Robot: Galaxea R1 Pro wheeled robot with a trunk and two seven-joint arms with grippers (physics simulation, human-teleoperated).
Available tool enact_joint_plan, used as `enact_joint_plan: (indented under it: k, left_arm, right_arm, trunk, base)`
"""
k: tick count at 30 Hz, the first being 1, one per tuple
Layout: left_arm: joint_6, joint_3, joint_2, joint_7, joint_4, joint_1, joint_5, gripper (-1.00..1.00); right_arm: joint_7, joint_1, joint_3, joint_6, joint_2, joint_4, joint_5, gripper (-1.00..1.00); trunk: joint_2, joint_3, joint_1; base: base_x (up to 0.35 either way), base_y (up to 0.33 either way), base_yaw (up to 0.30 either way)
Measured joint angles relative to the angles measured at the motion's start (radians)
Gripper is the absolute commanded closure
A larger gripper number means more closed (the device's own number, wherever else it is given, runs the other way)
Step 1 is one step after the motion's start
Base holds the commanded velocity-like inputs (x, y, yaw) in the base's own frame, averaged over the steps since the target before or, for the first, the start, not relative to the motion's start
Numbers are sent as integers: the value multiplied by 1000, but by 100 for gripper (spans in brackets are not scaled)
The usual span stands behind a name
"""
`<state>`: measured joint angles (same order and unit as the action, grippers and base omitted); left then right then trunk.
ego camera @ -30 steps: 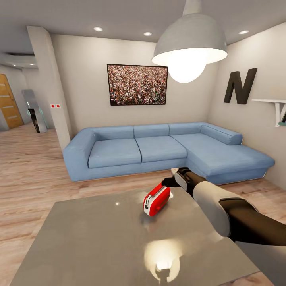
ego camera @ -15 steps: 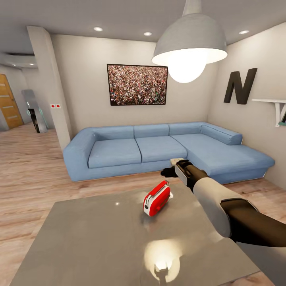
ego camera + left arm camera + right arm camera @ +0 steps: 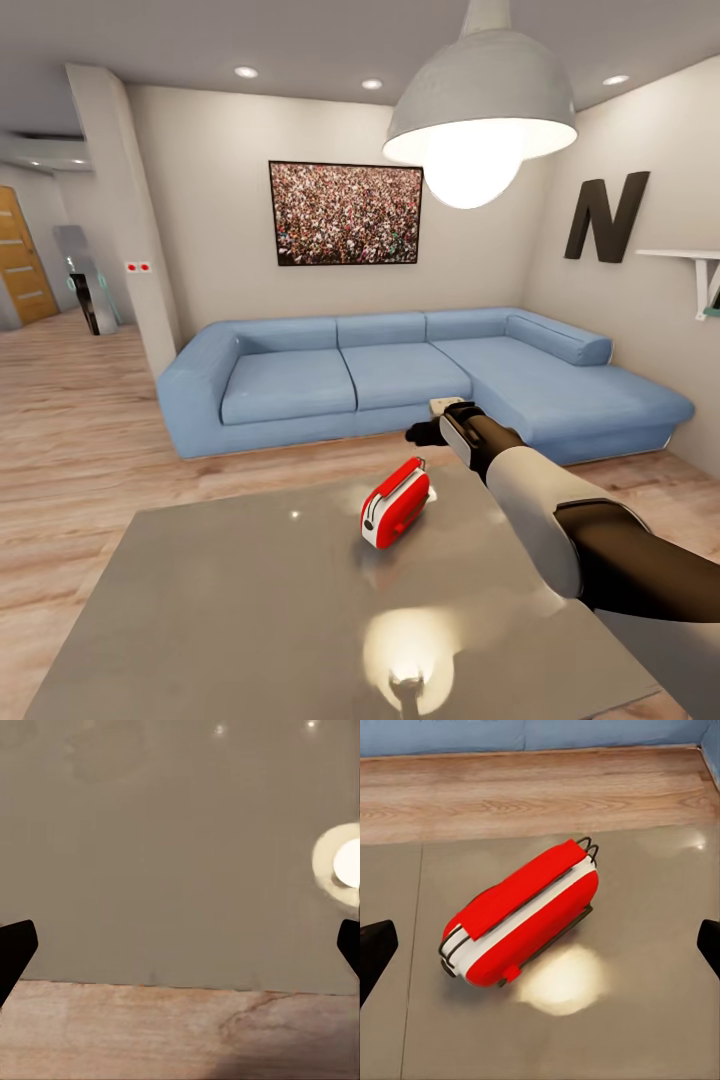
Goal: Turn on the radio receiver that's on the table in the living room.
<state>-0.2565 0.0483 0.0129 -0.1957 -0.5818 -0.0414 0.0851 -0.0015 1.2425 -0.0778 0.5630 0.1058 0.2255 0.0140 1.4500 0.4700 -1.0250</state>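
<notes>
The right gripper (image 3: 424, 434) hung with its jaws spread wide above and beyond the radio receiver (image 3: 396, 501), not touching it. The radio stood near the far edge of the table (image 3: 250, 600), before the sofa (image 3: 400, 375). The left gripper (image 3: 180, 945), likewise spread, hovered at the table's edge.

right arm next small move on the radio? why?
Probably keep the right gripper raised, clear of the radio receiver it has just drawn back from. It hangs above and just beyond the radio, fingers apart, touching nothing, while the radio stands untouched on the table, centred between the fingertips in the right wrist view.
</notes>
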Motion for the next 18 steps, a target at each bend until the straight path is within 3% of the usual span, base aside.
enact_joint_plan:
  k: [5,18]
  left_arm:
    - [0,2,-1,-1,0,0,0,-100]
    - [0,2,-1,-1,0,0,-1,-100]
  right_arm:
    - [0,0,1,0,0,0,0,-100]
    - [2,0,4,-3,-2,0,3,-100]
  trunk:
    - [0,0,0]
    - [0,0,0]
  base:
    - [182,0,0]
    - [10,0,0]
